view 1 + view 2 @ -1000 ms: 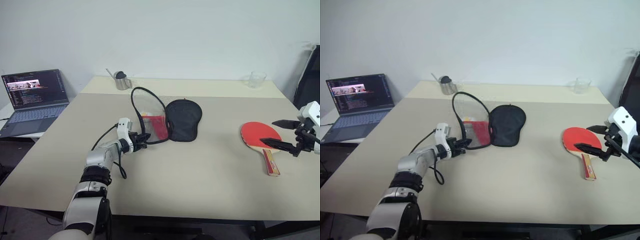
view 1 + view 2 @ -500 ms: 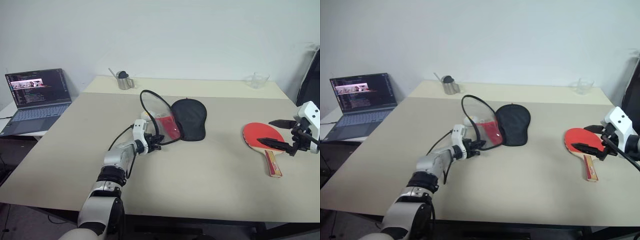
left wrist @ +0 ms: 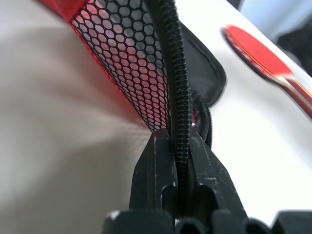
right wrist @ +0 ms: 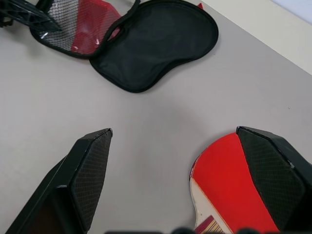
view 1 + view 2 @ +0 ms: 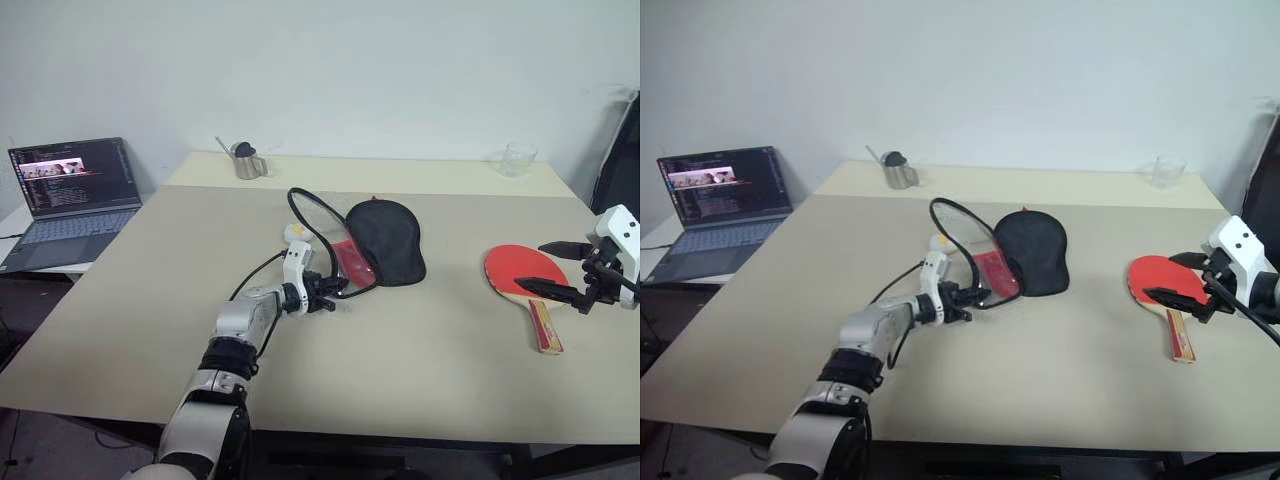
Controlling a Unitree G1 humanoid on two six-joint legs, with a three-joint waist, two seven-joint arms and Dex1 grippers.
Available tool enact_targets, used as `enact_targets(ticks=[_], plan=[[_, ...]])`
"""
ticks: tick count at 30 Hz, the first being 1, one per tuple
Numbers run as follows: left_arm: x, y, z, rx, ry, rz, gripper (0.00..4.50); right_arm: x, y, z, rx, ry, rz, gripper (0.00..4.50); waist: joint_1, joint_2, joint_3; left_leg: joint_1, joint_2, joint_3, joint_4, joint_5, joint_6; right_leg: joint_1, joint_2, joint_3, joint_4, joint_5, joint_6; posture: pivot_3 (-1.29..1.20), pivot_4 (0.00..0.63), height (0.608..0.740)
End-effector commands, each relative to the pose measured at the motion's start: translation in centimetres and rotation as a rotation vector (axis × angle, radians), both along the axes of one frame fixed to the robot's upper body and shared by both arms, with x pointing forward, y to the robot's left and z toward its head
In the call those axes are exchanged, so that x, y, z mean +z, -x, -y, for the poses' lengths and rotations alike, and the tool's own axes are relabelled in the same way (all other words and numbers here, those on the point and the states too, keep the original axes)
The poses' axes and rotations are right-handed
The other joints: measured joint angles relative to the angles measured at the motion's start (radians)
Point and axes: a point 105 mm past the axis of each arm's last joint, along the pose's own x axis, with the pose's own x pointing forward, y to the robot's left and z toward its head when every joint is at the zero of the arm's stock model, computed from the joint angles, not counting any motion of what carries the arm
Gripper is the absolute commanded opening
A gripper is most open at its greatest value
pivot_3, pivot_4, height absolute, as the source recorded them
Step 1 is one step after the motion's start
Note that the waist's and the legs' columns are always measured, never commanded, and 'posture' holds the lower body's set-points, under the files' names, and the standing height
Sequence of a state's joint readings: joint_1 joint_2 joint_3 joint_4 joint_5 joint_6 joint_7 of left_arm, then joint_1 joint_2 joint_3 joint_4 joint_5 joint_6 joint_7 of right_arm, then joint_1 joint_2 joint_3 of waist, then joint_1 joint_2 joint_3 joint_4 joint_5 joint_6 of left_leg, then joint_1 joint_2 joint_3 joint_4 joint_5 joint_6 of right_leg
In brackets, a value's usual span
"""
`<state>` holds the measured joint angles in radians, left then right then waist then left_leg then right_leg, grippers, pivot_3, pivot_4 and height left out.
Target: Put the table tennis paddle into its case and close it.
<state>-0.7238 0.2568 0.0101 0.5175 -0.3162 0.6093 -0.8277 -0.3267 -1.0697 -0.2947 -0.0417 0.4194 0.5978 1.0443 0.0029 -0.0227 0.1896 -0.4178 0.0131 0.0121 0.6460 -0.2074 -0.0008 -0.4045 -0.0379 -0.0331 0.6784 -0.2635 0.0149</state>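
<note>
Pinching the case (image 5: 385, 240) by its zipper edge, the left end effector (image 5: 335, 292) (no legible writing) while the right end effector (image 5: 562, 270) hangs spread.

From my remote seat this looks like an office or lab test room: a wide, plain beige work table (image 5: 420, 370) stands against a bare white wall (image 5: 380, 70). Just off the table's left edge an open dark laptop (image 5: 68, 195) shows code on its screen, and at the table's far edge stand a small metal jug (image 5: 244, 161) and a clear plastic cup (image 5: 515, 158).
</note>
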Motion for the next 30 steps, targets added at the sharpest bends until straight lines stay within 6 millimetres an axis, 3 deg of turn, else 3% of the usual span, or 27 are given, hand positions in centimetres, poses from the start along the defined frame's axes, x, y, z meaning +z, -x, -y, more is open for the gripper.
enact_targets(ticks=[1,5,9,15,20,25,27,30], plan=[[1.0,1.3,-0.2,-0.087,0.013,0.013,0.02,1.2,0.2,-0.1,0.012,0.003,0.049,4.50,-0.002,0.000,0.000,0.000,0.000,0.000,0.000,0.000,0.000,0.000,0.000,0.000,0.000,0.000,0.000,0.00,0.150,0.740],[0.5,1.9,-2.0,-0.091,-0.040,0.007,0.02,1.2,0.2,-0.2,0.016,0.004,0.042,4.50,-0.003,0.000,0.000,0.000,0.000,0.000,0.000,0.000,0.000,0.000,0.000,0.000,0.000,0.000,0.000,0.00,0.150,0.740],[-0.1,0.0,-3.6,0.065,-0.100,0.009,0.02,1.0,-0.1,-0.4,0.024,0.001,0.039,4.50,-0.001,0.000,0.000,0.000,0.000,-0.001,0.001,0.000,0.000,0.000,0.000,0.000,0.000,0.000,0.000,0.00,0.150,0.740],[-0.7,-1.8,-4.1,0.224,-0.119,0.012,0.02,0.8,-0.2,-0.8,0.034,-0.005,0.036,4.50,0.000,0.000,0.000,0.000,0.000,-0.001,0.001,0.000,0.000,0.000,0.000,0.000,0.000,0.000,0.000,0.00,0.150,0.740],[-1.4,-1.1,-3.3,0.184,-0.146,-0.010,1.44,0.6,-0.1,-0.8,0.031,-0.007,0.028,4.50,0.000,0.000,0.000,0.001,0.000,-0.001,0.001,0.000,0.000,0.001,0.000,0.000,0.001,0.000,0.000,0.00,0.150,0.740],[-1.2,-0.3,-4.6,0.151,-0.170,-0.003,3.08,0.3,0.0,-0.6,0.017,-0.011,0.017,4.50,-0.006,0.001,0.000,0.002,0.001,-0.001,0.001,0.001,0.000,0.001,0.000,0.000,0.001,0.001,0.000,0.00,0.150,0.740],[-0.7,0.9,-5.3,0.068,-0.217,0.023,3.08,0.0,-0.1,-0.3,-0.024,-0.007,0.011,4.50,-0.014,0.001,0.000,0.002,0.003,0.000,0.000,0.001,0.000,0.000,0.000,0.001,0.001,0.001,-0.001,0.00,0.150,0.740],[0.2,3.0,-8.6,-0.033,-0.342,0.101,3.08,-0.5,-0.6,0.9,-0.137,0.001,-0.004,4.50,-0.029,0.001,0.000,0.003,0.005,0.000,-0.002,0.001,0.000,-0.001,0.001,0.003,0.001,0.000,-0.004,0.00,0.150,0.740]])
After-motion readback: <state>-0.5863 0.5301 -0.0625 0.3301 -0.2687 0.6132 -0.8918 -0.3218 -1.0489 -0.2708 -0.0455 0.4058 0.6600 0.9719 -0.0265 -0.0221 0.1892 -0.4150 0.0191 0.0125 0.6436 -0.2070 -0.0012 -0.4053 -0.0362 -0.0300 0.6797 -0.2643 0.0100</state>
